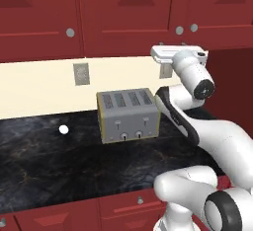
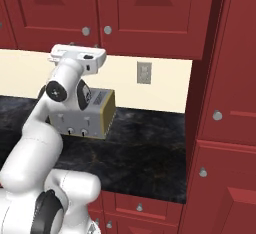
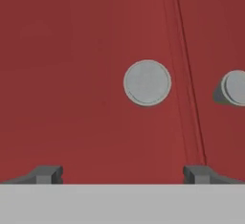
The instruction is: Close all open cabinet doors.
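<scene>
Dark red cabinet doors run along the top of both base views. My gripper [image 1: 172, 45] is raised right up to the lower edge of two neighbouring doors, where their knobs meet. In the hand view the left door [image 3: 72, 74] carries a round grey knob [image 3: 147, 83], and the right door's knob [image 3: 235, 87] sits just past the seam. The gripper [image 3: 123, 173] is open, its fingertips [image 3: 48, 173] wide apart below the left knob, with nothing between them. In the right base view the gripper [image 2: 83, 44] sits just under the two knobs [image 2: 86, 30]. The left of these two doors stands slightly ajar.
A silver four-slot toaster [image 1: 128, 115] stands on the black counter [image 1: 49, 161] under my arm. A small white ball [image 1: 63, 129] lies to its left. A wall outlet [image 1: 81, 73] is on the cream backsplash. A tall red cabinet [image 2: 225, 78] bounds the counter's right end.
</scene>
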Motion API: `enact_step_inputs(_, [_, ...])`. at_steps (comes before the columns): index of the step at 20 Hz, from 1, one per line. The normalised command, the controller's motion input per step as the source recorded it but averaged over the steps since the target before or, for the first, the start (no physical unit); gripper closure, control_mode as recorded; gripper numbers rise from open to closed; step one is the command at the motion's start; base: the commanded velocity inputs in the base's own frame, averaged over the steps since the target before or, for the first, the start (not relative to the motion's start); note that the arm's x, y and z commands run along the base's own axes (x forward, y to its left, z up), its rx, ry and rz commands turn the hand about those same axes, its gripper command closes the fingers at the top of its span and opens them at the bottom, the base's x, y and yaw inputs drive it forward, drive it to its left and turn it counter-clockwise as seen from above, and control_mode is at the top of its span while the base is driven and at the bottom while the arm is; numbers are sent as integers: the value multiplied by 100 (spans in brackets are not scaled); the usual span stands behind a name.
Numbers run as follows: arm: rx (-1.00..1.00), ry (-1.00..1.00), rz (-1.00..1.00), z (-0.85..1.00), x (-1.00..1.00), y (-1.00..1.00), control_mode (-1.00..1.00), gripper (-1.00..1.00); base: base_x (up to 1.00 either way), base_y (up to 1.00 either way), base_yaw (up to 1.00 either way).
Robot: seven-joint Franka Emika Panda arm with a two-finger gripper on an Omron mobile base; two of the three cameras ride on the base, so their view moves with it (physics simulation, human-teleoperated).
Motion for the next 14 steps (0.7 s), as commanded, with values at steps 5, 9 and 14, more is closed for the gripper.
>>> enact_step_inputs(5, [0,5,9,0,29,0,-100,-100,0,0,0])
enact_step_inputs(9, [0,5,9,0,31,0,-100,-100,0,0,0])
enact_step_inputs(14, [0,4,9,0,30,0,-100,-100,0,0,0])
